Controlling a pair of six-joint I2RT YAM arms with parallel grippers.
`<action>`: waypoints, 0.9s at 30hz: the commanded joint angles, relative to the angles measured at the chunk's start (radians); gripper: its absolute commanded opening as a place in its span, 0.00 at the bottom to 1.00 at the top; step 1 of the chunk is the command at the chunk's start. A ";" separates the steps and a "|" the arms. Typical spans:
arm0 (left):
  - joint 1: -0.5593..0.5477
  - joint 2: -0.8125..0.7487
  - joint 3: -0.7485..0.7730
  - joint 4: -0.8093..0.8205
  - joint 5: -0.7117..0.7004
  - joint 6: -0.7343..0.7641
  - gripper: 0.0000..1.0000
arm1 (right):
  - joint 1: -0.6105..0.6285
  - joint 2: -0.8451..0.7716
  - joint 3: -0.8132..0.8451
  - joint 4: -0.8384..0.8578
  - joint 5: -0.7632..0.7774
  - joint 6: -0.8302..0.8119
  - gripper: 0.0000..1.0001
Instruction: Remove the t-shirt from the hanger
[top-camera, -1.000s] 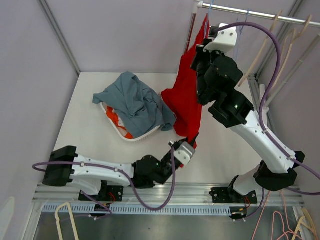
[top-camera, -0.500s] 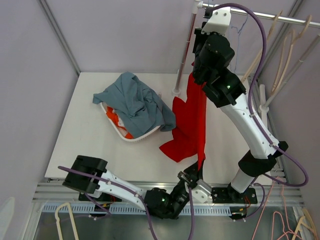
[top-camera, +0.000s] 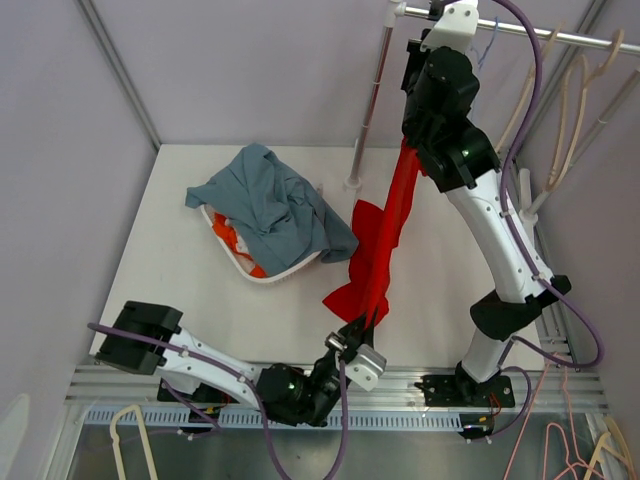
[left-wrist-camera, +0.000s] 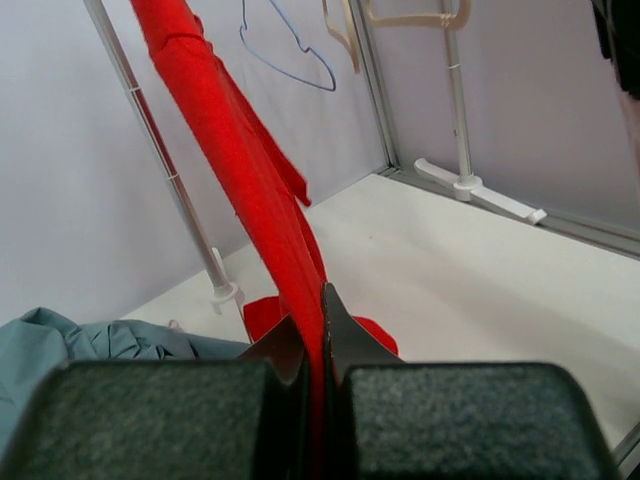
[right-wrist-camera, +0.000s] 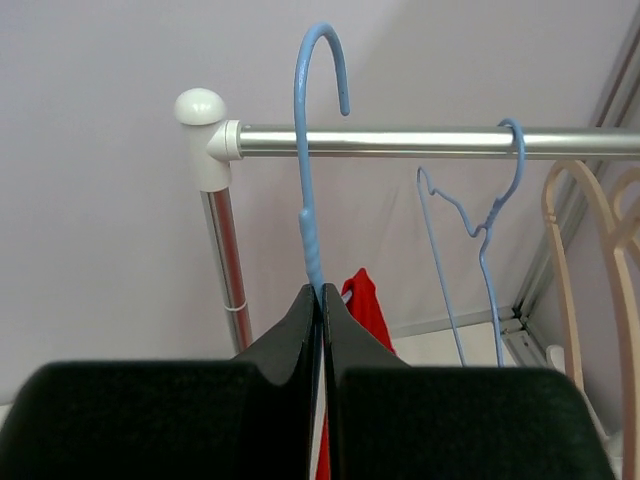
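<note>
The red t-shirt (top-camera: 385, 240) hangs stretched from high at the right arm down to the table front. My left gripper (top-camera: 362, 328) is shut on its lower end; in the left wrist view the red cloth (left-wrist-camera: 240, 190) runs up from between the jaws of the left gripper (left-wrist-camera: 318, 340). My right gripper (right-wrist-camera: 320, 300) is shut on the neck of a blue hanger (right-wrist-camera: 310, 180), held just in front of the rail (right-wrist-camera: 420, 140), its hook off the rail. A bit of red t-shirt (right-wrist-camera: 365, 300) shows below the jaws.
A white basket (top-camera: 262, 268) with a grey-blue garment (top-camera: 270, 205) on it sits mid-table. The rack pole (top-camera: 368, 110) stands at the back. Another blue hanger (right-wrist-camera: 480, 220) and beige hangers (top-camera: 590, 90) hang on the rail at right.
The right arm has moved at the same height with the hanger. The left gripper has pulled the shirt's lower end toward the table front, stretching the shirt into a narrow strip.
</note>
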 joint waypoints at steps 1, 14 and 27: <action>-0.067 -0.060 -0.069 0.270 0.005 -0.063 0.01 | -0.074 0.031 0.091 0.127 -0.061 0.022 0.00; 0.040 -0.312 -0.129 -0.022 0.060 -0.230 0.35 | -0.097 -0.065 0.004 0.019 -0.167 0.220 0.00; 0.444 -0.461 0.004 -0.833 0.470 -0.856 0.78 | -0.048 -0.231 -0.178 0.041 -0.214 0.254 0.00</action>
